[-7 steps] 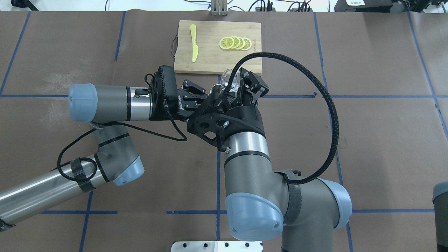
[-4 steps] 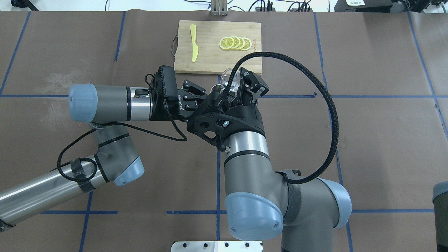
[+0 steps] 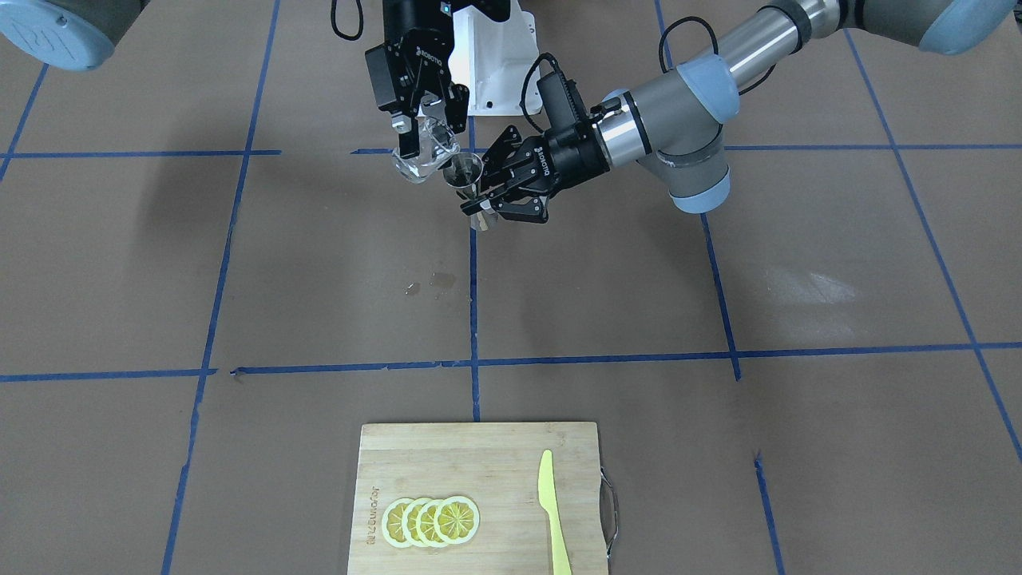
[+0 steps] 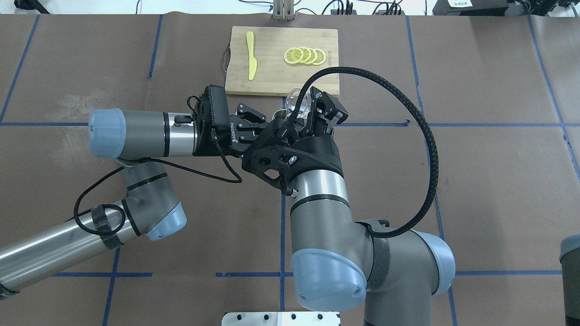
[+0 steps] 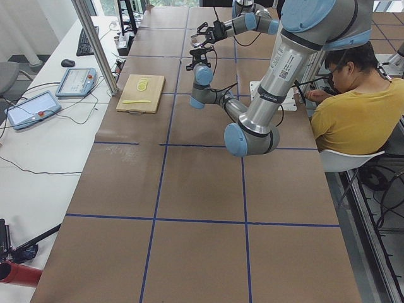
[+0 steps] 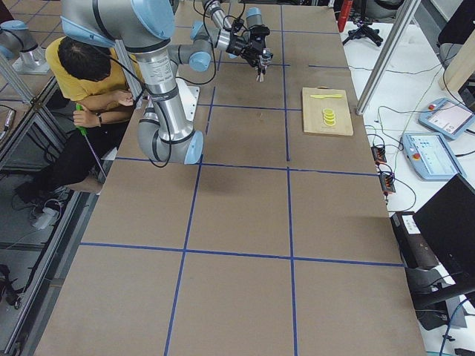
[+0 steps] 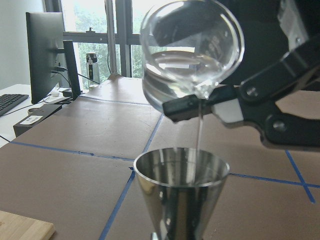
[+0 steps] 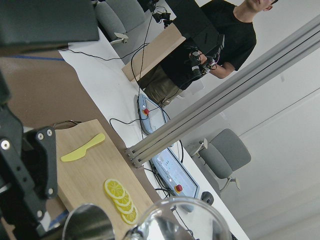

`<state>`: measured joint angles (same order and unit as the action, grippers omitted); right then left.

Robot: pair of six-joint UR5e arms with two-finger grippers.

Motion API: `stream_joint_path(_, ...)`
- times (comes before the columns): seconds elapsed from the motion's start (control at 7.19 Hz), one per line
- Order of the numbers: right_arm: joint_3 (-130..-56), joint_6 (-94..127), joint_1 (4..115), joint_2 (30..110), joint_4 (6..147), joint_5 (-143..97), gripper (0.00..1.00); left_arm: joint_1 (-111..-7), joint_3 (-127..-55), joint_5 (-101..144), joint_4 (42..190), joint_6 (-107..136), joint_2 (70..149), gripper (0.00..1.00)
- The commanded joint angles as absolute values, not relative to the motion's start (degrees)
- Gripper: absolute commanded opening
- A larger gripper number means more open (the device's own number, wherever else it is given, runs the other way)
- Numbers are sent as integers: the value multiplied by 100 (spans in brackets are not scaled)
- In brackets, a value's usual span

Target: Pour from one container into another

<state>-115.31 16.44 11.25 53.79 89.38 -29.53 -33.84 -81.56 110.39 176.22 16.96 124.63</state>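
At upper centre of the front-facing view, the glass cup [image 3: 425, 153] is gripped tilted by the right gripper [image 3: 424, 137] above the jigger [image 3: 465, 174] (a thin stream [image 7: 199, 142] is seen falling), itself clamped upright by the left gripper [image 3: 477, 201].

The right gripper [image 3: 425, 137] clasps the tilted glass cup [image 3: 418, 164], its lip just beside the open mouth of the steel jigger [image 3: 464, 170], which the left gripper [image 3: 479, 204] grips at the waist; wet spots [image 3: 439, 280] mark the table [image 3: 798, 415]; lemon slices [image 3: 431, 521] and a yellow knife [image 3: 551, 511] lie on the cutting board [image 3: 495, 455].
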Motion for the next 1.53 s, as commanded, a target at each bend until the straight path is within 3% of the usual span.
stream_joint_path(0.0,-11523,1644,1116,5362,8938,-2953,0,-3375,-8156,11039,17631,1696,12437,0)
stream_joint_path(1.39,-11224,1477,1195,5124,8947,-2892,0,-3349,-8174,11030,17640,1705,12428,0)
